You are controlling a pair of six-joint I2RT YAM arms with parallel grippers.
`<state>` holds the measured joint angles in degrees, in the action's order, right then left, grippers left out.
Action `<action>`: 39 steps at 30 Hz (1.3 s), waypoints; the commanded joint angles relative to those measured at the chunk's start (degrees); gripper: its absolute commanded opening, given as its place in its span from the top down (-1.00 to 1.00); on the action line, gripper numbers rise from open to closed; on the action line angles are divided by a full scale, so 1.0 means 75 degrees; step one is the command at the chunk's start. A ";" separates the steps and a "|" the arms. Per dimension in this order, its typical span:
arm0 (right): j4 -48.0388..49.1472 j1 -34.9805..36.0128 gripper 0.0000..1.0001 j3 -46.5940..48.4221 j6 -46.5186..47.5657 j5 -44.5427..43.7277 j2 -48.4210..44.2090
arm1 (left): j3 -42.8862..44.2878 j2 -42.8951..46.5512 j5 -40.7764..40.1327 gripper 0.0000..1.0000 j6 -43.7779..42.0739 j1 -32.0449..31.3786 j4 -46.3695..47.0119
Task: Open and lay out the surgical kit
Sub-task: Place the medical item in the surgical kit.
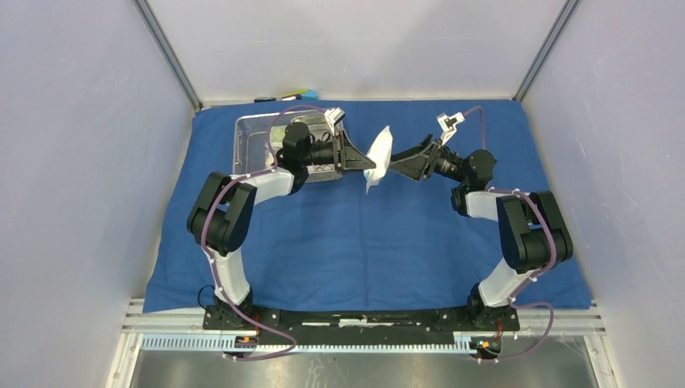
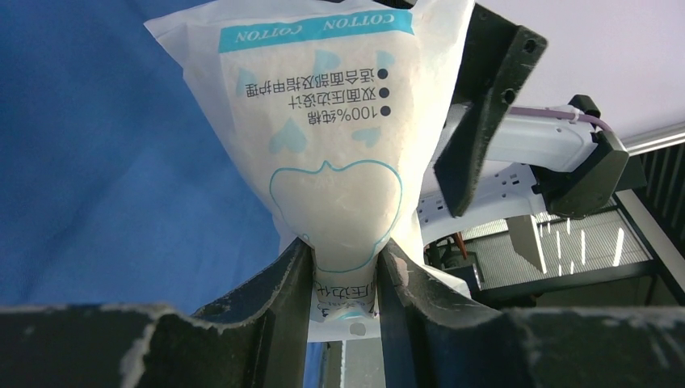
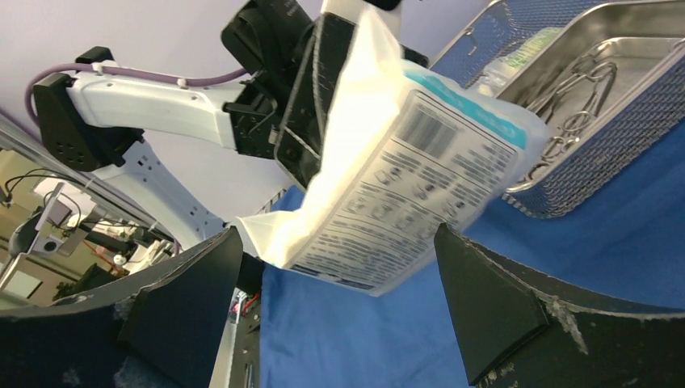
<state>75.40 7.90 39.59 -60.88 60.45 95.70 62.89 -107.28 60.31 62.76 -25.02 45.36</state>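
top external view: the left gripper (image 1: 365, 164) is holding a white packet (image 1: 380, 153) up in the air, above the blue cloth wrap (image 1: 363, 259). the left wrist cam makes it obvious. its fingers (image 2: 275, 291) are pinched on the packet's (image 2: 331, 145) narrow end, and the rest fans out past the fingertips, with a teal "cotton" band at the far end. the right gripper (image 1: 397, 167) sits just on the other side of the packet, pointing back at the left one. from the right wrist cam its jaws are spread wide with the packet (image 3: 404, 194) hanging in the gap between them, and i can't see either finger touching it. the wire-mesh tray (image 3: 598, 153) is beyond the packet from the right gripper, resting on the cloth. the steel pan (image 3: 646, 48) sits inside it, with the scissors-like instruments (image 3: 577, 89) lying in the pan. in the top view the tray (image 1: 242, 129) is right behind the left gripper's wrist.
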 commanded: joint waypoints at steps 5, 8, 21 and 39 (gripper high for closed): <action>0.0823 0.0240 -0.96 -0.0087 -0.0256 0.0077 0.0164 | 0.0145 -0.0203 0.0080 0.21 -0.0077 -0.0169 0.0217; 0.0824 0.0250 -0.98 -0.0054 -0.0231 0.0086 0.0347 | 0.0112 -0.0174 0.0108 0.21 -0.0072 -0.0209 0.0279; 0.0538 0.0244 0.27 0.0286 -0.0127 0.0330 0.0556 | 0.0376 -0.0163 -0.0516 0.19 -0.1996 -0.0368 -0.2340; -1.0225 -0.0286 0.95 0.1821 0.8230 -0.1621 -0.1236 | 0.1904 0.0099 -0.1238 -0.58 -0.5860 -0.0165 -0.7220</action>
<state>32.73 7.31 45.98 -28.25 58.78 92.51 70.04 -109.78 55.29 37.80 -27.05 10.63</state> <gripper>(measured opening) 0.021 0.747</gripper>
